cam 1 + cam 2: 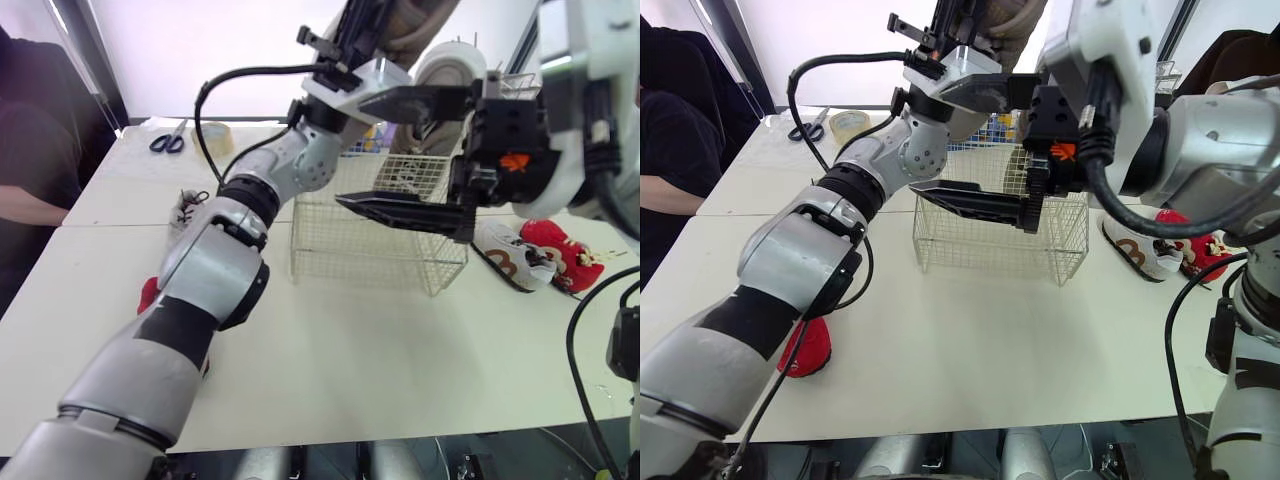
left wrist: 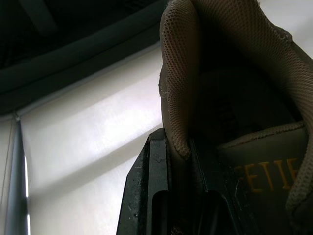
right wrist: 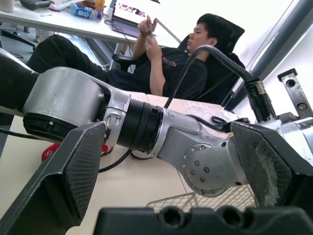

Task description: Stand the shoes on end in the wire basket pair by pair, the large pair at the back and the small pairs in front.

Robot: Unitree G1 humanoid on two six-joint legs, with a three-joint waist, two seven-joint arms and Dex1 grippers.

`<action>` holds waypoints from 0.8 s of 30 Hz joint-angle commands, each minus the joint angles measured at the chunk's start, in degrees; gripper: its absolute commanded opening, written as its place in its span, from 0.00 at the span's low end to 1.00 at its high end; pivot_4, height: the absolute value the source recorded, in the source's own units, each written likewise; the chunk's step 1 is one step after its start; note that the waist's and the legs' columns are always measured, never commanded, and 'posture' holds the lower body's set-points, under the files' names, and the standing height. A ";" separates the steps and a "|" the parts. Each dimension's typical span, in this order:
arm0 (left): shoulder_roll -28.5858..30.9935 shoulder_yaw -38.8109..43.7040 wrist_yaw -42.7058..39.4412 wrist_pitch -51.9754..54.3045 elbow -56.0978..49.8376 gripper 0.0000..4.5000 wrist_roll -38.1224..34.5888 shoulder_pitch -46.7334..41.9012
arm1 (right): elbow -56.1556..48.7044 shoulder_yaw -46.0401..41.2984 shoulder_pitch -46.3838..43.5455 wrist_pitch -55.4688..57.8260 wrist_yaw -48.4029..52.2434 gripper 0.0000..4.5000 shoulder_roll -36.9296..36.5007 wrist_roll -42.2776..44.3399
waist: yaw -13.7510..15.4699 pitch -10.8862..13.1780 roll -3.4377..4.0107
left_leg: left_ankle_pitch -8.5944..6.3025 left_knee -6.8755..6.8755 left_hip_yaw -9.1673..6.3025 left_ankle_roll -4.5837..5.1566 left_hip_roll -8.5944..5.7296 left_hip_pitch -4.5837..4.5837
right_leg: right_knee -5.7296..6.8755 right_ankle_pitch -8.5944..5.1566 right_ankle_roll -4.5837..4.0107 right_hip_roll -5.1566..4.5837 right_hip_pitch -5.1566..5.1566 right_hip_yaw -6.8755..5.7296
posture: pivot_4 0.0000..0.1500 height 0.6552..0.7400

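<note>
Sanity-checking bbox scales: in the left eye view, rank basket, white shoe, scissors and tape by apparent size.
1. Basket
2. White shoe
3. Scissors and tape: they look about alike, and both lie farther back, so they are left unranked.

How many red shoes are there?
2: one red shoe beside the left arm, a second red shoe right of the wire basket, by the white shoe. Others may be hidden.
</note>
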 commanded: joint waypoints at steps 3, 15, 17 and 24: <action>2.27 -2.53 5.43 2.22 0.94 0.00 2.54 -2.11 | -0.40 -1.78 -0.18 -0.87 -0.47 1.00 -1.04 -0.15 | 0.11 0.00 0.00 | 0.01 0.01 0.00 -0.01 -0.01 -0.22 | 0.02 0.01 0.00 0.00 -0.24 0.01 | 1.00 1.00; 5.40 -7.78 20.17 2.51 0.73 0.00 8.15 -7.42 | -0.88 -2.02 -0.15 -1.27 -0.21 1.00 -1.22 0.14 | 0.43 0.06 -0.01 | 0.02 0.00 0.02 -0.04 -0.05 -0.94 | 0.03 0.02 0.03 -0.02 -0.87 0.01 | 1.00 1.00; 5.34 -8.02 20.93 2.50 0.92 0.00 8.35 -7.58 | -0.94 -1.98 -0.21 -1.22 -0.27 1.00 -1.20 0.24 | 0.51 0.06 -0.01 | 0.05 0.04 0.02 -0.06 -0.11 -1.18 | 0.01 0.06 0.09 -0.06 -1.07 0.01 | 1.00 1.00; 3.52 -8.40 21.65 3.18 1.32 0.00 8.16 -7.08 | -1.52 -2.12 -1.04 0.23 -1.30 1.00 -2.20 1.82 | 0.53 0.06 -0.01 | 0.11 0.06 0.03 -0.16 -0.16 -1.26 | -0.01 0.08 0.12 -0.08 -1.15 0.00 | 1.00 1.00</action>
